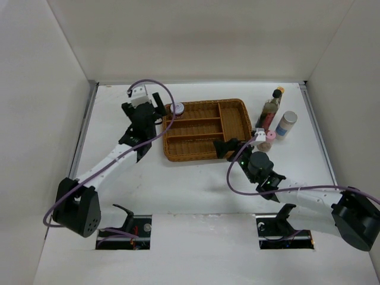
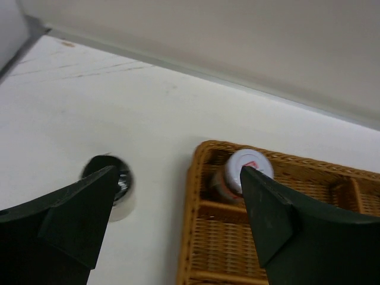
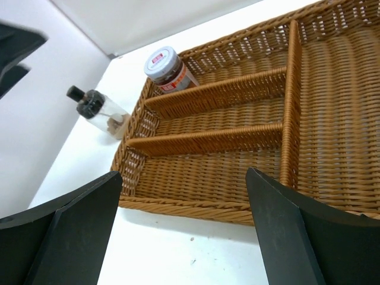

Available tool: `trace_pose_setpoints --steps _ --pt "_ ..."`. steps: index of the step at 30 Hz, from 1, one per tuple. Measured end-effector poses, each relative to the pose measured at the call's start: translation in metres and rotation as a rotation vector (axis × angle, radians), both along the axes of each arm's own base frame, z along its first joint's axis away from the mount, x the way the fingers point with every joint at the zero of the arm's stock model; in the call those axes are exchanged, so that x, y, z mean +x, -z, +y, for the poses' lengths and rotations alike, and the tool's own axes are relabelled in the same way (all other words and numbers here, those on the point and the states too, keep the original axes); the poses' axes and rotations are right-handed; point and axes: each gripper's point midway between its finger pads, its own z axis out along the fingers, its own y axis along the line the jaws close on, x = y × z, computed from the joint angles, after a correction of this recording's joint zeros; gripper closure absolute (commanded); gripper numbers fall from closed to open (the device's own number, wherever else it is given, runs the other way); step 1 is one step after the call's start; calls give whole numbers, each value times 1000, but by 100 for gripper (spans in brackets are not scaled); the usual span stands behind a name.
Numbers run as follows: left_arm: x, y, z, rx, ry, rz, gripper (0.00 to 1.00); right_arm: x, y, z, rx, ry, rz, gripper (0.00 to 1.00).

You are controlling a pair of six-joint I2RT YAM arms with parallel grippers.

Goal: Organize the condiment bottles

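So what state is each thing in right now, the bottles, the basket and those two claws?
Left gripper: open, empty.
Right gripper: open, empty.
Wicker tray: one jar inside.
White-lidded jar: lid on, in its far-left compartment.
Black-capped bottle: capped, outside the tray, on the table.
Pink-capped bottle: capped, upright, outside.
White-blue cylinder: lidded, upright, outside.
Yellow-capped bottle: capped, upright, outside.
Tall dark-filled bottle: upright, outside.

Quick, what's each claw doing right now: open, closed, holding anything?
Left claw: open, holding nothing.
Right claw: open, holding nothing.
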Motion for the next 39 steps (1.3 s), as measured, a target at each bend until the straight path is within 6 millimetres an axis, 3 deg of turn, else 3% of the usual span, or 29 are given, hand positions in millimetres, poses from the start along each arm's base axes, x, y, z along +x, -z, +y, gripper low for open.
trace_pose_setpoints --steps 5,11,15,17,20,24,28,31,34,37,39 --pt "-10 40 49 36 -119 101 17 1 14 3 -27 -10 28 8" --pt "2 99 67 72 -155 248 17 0 17 6 -33 -22 34 9" --pt "9 128 77 79 -174 318 17 -4 16 11 -37 -48 28 30" --pt "14 131 80 78 -182 326 17 -8 14 16 -40 -73 18 41" --pt "23 128 80 71 -186 315 19 -20 8 31 -46 -139 -10 42" --pt "30 124 78 61 -184 294 28 -34 -3 47 -42 -207 -59 35" --pt "33 128 77 61 -179 299 33 -35 -1 49 -57 -213 -63 26" --pt "33 133 77 65 -181 310 48 -34 0 48 -60 -211 -63 19" --pt "34 133 77 63 -182 308 59 -35 -4 48 -52 -211 -71 18" --pt "32 128 76 62 -178 303 61 -35 -10 47 -40 -209 -83 17" --pt "28 115 73 59 -173 281 62 -36 -14 46 -31 -209 -91 18"
